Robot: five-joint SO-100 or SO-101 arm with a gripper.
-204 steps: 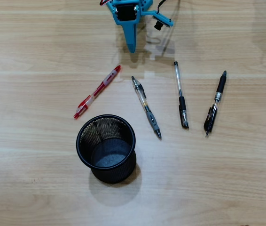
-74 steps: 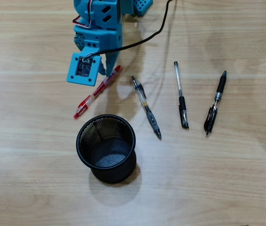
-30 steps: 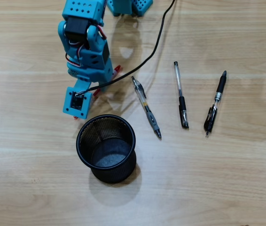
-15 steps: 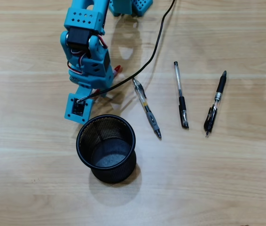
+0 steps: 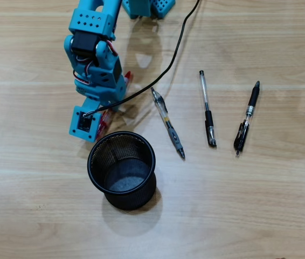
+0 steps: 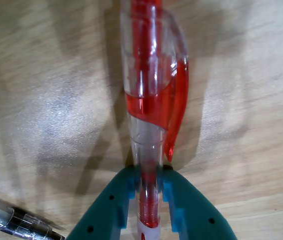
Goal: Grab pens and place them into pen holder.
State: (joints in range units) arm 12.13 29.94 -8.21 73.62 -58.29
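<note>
In the wrist view my gripper (image 6: 146,172) is shut on the red-and-clear pen (image 6: 151,90), with both teal fingers pressed against its barrel just below the clip. From overhead, the blue arm (image 5: 96,59) covers most of that pen (image 5: 127,76); only its ends show. I cannot tell whether it is off the table. The black mesh pen holder (image 5: 90,159) stands upright and empty just below the arm's wrist. Right of the arm lie a grey-and-clear pen with yellow (image 5: 167,121) and two black-and-clear pens (image 5: 207,110) (image 5: 247,117).
The arm's black cable (image 5: 182,38) runs from the top edge across the table to the wrist. A clear pen end (image 6: 16,222) shows in the wrist view's bottom left corner. Everything rests on a light wooden tabletop (image 5: 249,205).
The arm came down from the top edge onto the red pen. Over the last half second the wrist and the pen's upper end shifted slightly left. The other pens and the holder stayed put.
</note>
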